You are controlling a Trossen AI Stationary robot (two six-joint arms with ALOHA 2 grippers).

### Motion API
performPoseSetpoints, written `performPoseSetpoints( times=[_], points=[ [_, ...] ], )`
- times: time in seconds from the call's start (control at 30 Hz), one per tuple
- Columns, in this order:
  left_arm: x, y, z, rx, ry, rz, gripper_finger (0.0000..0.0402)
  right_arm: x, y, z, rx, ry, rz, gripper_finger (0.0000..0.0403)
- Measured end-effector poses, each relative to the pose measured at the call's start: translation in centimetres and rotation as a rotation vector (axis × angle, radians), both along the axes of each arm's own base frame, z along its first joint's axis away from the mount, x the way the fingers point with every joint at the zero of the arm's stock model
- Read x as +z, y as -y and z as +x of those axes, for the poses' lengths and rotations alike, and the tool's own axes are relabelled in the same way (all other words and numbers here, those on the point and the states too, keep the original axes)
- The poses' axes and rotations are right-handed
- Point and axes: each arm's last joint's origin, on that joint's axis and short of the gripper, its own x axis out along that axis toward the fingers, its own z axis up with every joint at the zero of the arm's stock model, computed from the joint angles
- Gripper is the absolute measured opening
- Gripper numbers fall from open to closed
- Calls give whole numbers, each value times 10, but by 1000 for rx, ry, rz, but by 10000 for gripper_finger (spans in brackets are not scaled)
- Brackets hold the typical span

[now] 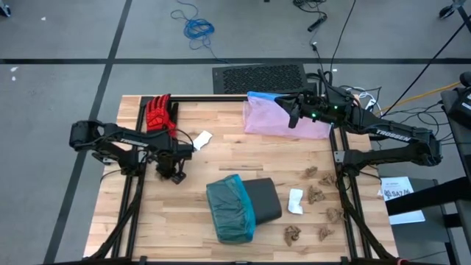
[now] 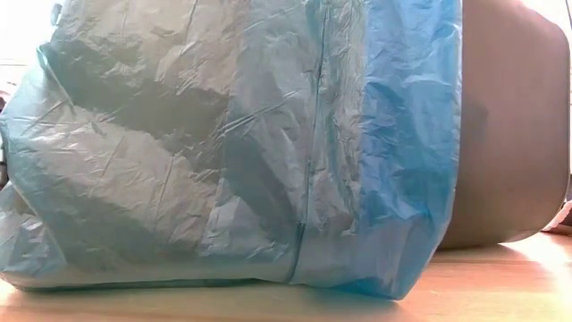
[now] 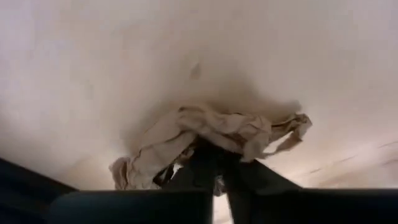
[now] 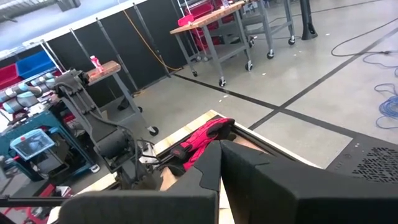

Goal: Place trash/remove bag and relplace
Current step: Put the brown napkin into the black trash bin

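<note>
Trash is only partly dealt with, as you can see from the high view: five or so crumpled brown paper wads [image 1: 319, 193] lie scattered at the lower right of the frame, and a white scrap [image 1: 295, 200] sits just right of the bin [image 1: 263, 200]. The bin lies tipped on its side near the bottom centre, with the bag [image 1: 230, 208] on its mouth end, teal and crinkled; in the low view it fills most of the frame. Your left gripper [image 1: 173, 168] is low over the table at centre left, and its wrist view shows the fingers [image 3: 208, 163] clamped on a crumpled paper wad [image 3: 205, 134], so one piece is in hand but not yet in the bag. Your right gripper [image 1: 294, 112] waits at the upper centre, over a pink bag [image 1: 276, 119]; its fingers are together. By my reckoning, most remains: collecting the scattered paper, pulling the bag off, and fitting a fresh one. Another white scrap [image 1: 201, 140] and a red glove [image 1: 159, 112] lie at upper left.
</note>
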Motion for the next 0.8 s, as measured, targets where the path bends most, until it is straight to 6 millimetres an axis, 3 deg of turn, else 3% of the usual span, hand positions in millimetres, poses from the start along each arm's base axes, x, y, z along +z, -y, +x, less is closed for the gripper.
performPoseSetpoints(
  times=[0.17,0.37,0.6,0.7,0.8],
  points=[
    [34,-4,19,-4,120,45,4,0,0,0,-1,4,9,0],
    [110,-2,34,-8,346,-2,2,0,0,0,-1,3,7,0],
    [192,14,21,21,596,-165,1,0,0,0,-1,3,6,0],
    [214,28,10,6,658,-278,1,0,0,0,0,2,6,0],
    [222,43,5,-24,670,-377,1,0,0,0,0,2,6,0]
  ],
)
